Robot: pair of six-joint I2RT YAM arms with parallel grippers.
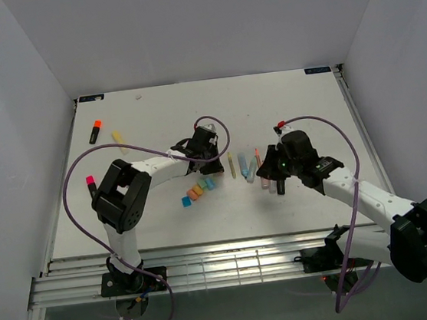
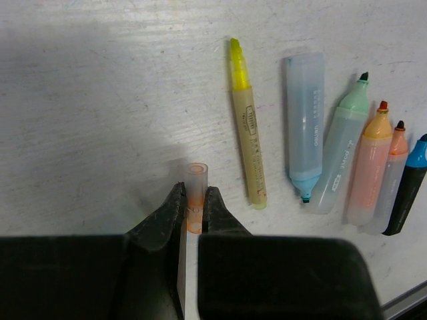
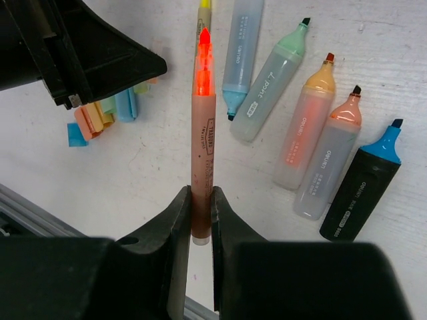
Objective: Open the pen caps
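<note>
Left gripper pinches orange cap: likely light, slick. Right gripper clamps orange pen at rear barrel: likely rigid.

A word resembling "point" is printed along the green highlighter, at three o'clock from the blue highlighter; lettering on the thin yellow pen cannot be read.
</note>
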